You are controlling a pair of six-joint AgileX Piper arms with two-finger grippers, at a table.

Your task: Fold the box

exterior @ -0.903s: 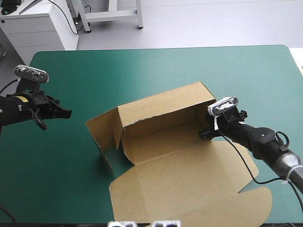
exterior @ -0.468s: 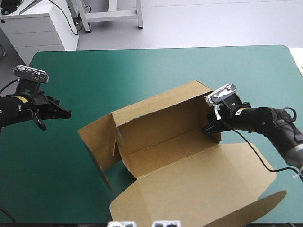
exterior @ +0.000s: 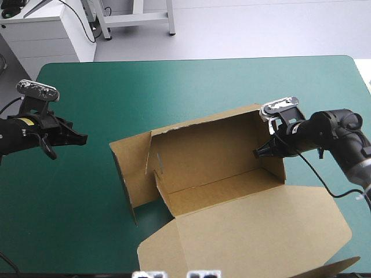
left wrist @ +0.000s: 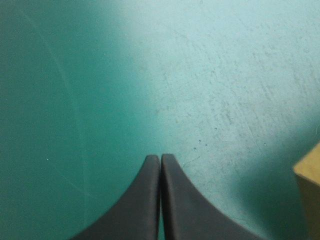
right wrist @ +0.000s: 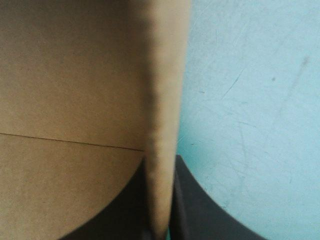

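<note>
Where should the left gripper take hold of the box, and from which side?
The left end flap of the box, at its top edge, from the table's left side. It stands nearly upright and free, thin edge up, so open jaws could likely straddle it. The left gripper is shut now; the right gripper holds the right wall.

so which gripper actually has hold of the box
The right gripper: it is shut on the right end wall of the box. The left gripper is shut on nothing, over the teal-green cover, apart from the box.
</note>
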